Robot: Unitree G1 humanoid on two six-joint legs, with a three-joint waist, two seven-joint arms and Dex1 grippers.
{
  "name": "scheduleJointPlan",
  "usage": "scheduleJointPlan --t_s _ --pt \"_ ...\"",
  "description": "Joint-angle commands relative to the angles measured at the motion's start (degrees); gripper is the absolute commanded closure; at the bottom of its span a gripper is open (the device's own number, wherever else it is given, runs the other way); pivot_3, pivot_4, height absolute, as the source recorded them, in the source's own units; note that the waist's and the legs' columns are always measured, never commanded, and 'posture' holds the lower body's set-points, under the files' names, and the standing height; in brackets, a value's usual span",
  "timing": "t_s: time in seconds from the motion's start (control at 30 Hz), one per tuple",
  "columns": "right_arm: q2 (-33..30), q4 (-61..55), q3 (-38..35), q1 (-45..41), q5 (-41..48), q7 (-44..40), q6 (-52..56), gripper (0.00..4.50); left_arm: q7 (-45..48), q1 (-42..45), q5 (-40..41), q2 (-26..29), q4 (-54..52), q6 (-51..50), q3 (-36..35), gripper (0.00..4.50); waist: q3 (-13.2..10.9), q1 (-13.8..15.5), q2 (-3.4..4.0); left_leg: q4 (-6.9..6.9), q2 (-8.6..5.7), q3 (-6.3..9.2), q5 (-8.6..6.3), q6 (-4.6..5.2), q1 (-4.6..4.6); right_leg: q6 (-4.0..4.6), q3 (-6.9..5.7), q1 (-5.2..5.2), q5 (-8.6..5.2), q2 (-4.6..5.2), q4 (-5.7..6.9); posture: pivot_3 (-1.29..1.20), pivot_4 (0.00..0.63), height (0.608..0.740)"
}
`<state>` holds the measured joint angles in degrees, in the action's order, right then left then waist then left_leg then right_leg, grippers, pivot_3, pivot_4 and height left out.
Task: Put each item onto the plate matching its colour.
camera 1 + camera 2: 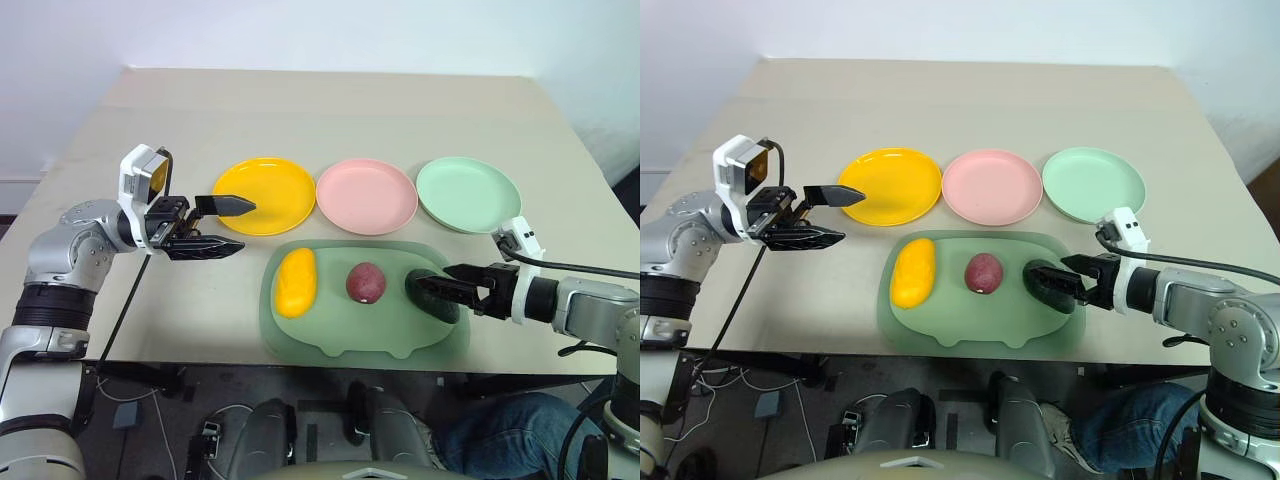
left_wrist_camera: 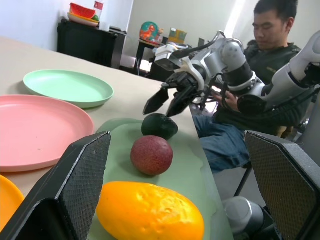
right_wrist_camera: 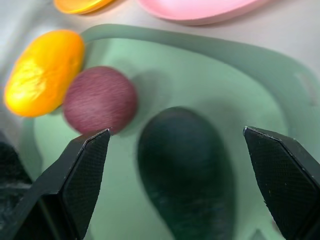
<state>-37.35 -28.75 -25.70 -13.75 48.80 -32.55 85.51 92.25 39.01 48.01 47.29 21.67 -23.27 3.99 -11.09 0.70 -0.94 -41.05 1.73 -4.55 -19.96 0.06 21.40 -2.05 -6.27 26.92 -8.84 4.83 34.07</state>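
Fruits are all still on the sage-green mat (image 1: 330,345) at the near edge of the table: yellow mango (image 1: 296,281) on the left, dark-red round fruit (image 1: 366,283) in the middle, dark green avocado (image 1: 440,303) on the right. None touch each other.

Behind the mat sit the three plates in a row, all bare: yellow plate (image 1: 265,195), pink plate (image 1: 366,196), mint green plate (image 1: 468,194).

Surface is a plain beige table (image 1: 330,110) against a white wall. Cables hang off the near side.

Right gripper (image 1: 437,289) is right over the avocado with fingers spread wide on either side, holding nothing. Left gripper (image 1: 235,225) hovers at the near-left edge of the yellow plate, fingers also wide apart and empty.

Left wrist view also catches a person (image 2: 260,55) in dark clothes sitting beside the table, plus a dark cabinet (image 2: 90,42) with colourful stuff on top.
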Motion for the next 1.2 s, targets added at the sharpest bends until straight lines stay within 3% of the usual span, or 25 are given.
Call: scheduleJointPlan --t_s 0.03,0.3,0.4,0.53,0.67,0.87,1.03,1.2 --pt "-0.42 -2.97 1.49 2.81 0.59 0.17 -2.38 0.0 0.25 1.29 0.83 1.05 -0.71 -0.01 0.18 0.03 0.0 0.08 0.0 -0.01 0.0 0.0 0.0 0.0 0.01 0.0 0.0 0.0 0.0 0.0 -0.01 0.0 0.15 0.74" --pt "-0.28 -2.25 8.09 7.81 -4.37 1.68 -11.45 0.0 0.25 1.84 0.66 1.49 -0.75 -0.42 0.21 0.03 0.01 0.01 -0.01 0.0 -0.01 0.0 -0.01 0.01 -0.01 0.0 0.0 -0.01 -0.01 0.0 -0.07 0.0 0.15 0.74" --pt "-1.69 -2.18 11.39 8.92 -8.95 1.83 -18.0 0.53 0.25 2.15 0.73 1.82 -0.68 -0.82 -0.57 0.0 0.01 0.0 -0.02 -0.02 -0.01 0.0 -0.01 0.01 -0.02 0.0 0.02 -0.01 -0.01 0.0 -0.07 0.0 0.15 0.74" --pt "-2.2 -0.9 11.38 7.03 -7.71 0.89 -17.85 1.7 0.25 1.88 1.01 2.27 -1.07 -1.13 -0.74 0.0 0.01 0.0 -0.02 -0.02 -0.01 -0.01 -0.01 0.01 -0.02 0.0 0.02 -0.01 -0.01 -0.01 -0.08 0.0 0.15 0.74" --pt "-2.28 4.04 7.03 -2.12 -2.0 -0.53 -14.6 1.74 0.25 1.62 0.67 2.06 -1.14 -1.13 -0.85 0.0 0.0 -0.08 -0.01 -0.06 -0.01 -0.01 -0.01 0.01 -0.02 0.0 0.02 -0.01 0.0 -0.01 -0.07 0.0 0.15 0.74" --pt "-3.0 8.02 5.35 -9.03 0.49 0.2 -12.52 1.74 0.25 1.08 0.85 2.03 -1.48 -1.36 -1.16 0.0 0.01 0.14 -0.02 0.0 0.02 -0.02 0.0 0.01 0.06 0.03 -0.02 -0.02 -0.02 -0.11 -0.06 0.0 0.15 0.74" --pt "-1.5 24.89 8.95 -17.65 -12.11 4.03 -29.34 1.74 0.25 0.66 0.61 1.94 -1.95 -1.61 -1.65 0.0 0.01 -0.11 -0.02 -0.04 0.0 -0.1 -0.01 0.01 0.02 0.02 0.05 -0.03 -0.01 -0.09 -0.07 0.0 0.15 0.74" --pt "0.19 33.03 11.76 -21.05 -16.85 3.57 -35.62 1.74 0.25 0.08 0.51 2.59 -2.64 -2.29 -2.75 0.0 0.0 -0.14 -0.01 0.04 0.03 -0.1 0.0 0.01 0.01 0.03 0.04 0.0 -0.02 -0.15 -0.03 0.0 0.15 0.74"
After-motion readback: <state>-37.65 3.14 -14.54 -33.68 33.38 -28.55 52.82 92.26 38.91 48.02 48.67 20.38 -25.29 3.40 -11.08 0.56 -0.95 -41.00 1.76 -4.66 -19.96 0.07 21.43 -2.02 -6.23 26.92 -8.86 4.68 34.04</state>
